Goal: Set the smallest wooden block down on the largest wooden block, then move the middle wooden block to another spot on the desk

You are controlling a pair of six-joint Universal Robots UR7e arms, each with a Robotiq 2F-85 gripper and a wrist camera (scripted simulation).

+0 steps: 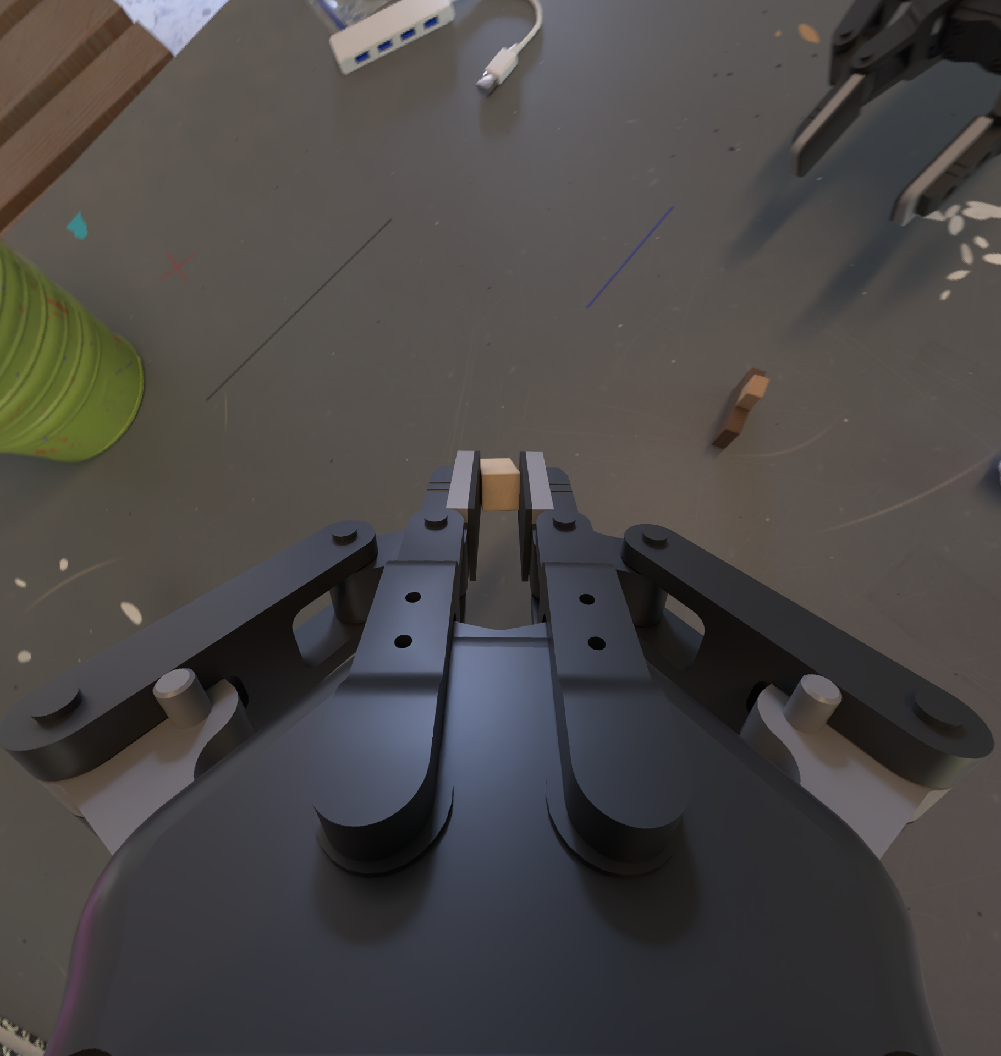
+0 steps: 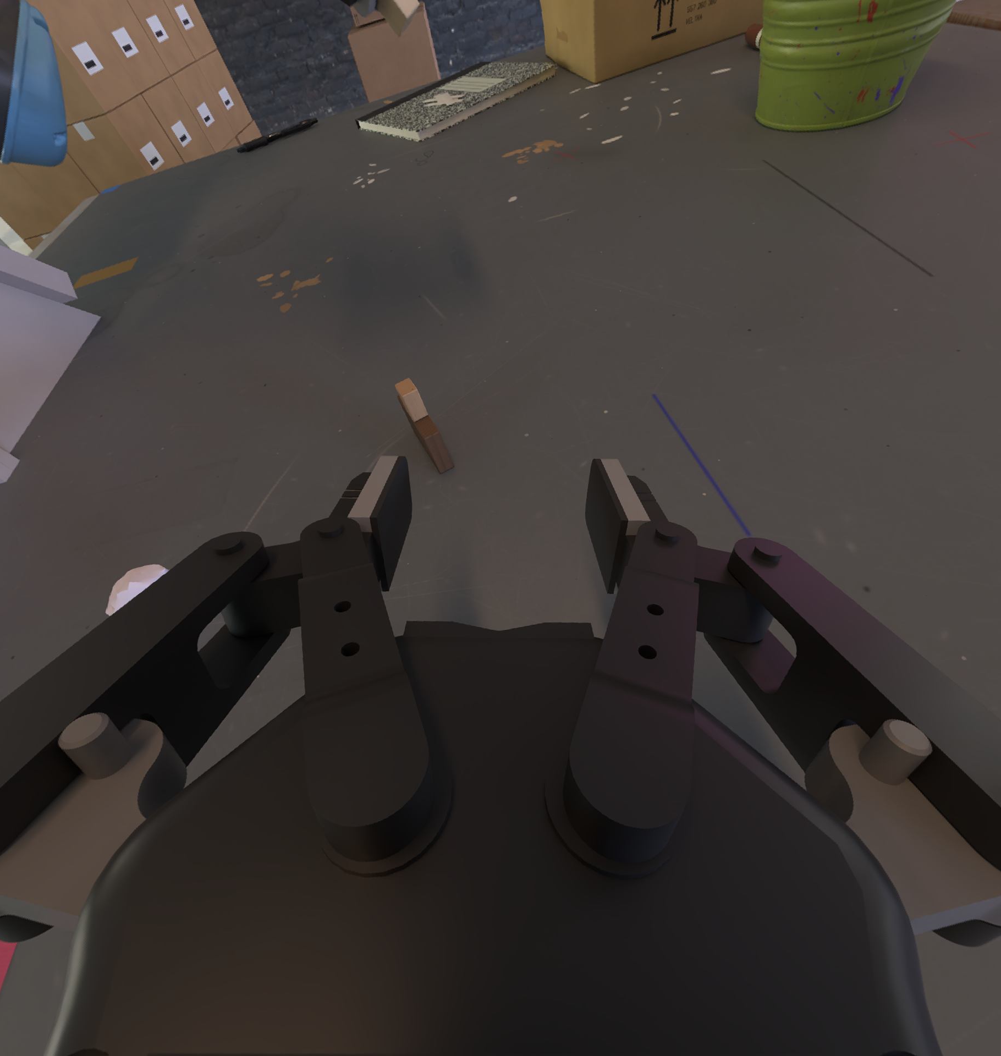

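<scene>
Scuffed grey desk [image 1: 487, 297] with paint flecks everywhere, cardboard boxes stacked behind it. The left gripper [image 1: 499, 483] is clamping a pale wooden cube [image 1: 499, 484] between its pads, up off the surface, and judging by the task that's probably the middle block being moved. Well off to its right, the small light block [image 2: 411, 397] is already sitting on the darker long block [image 2: 434, 446], looking like it's perched toward one end (hard to tell how square it is). The right gripper [image 2: 498, 491] is hanging with its jaws spread wide and nothing in them, just short of that stack.

Risk-wise, the right gripper is hovering close enough that a careless swing could be knocking the little block off. The cube could also be slipping if it's released too high.

The green bucket [image 2: 829, 74] is standing near the desk's edge, and its contents aren't visible.
</scene>
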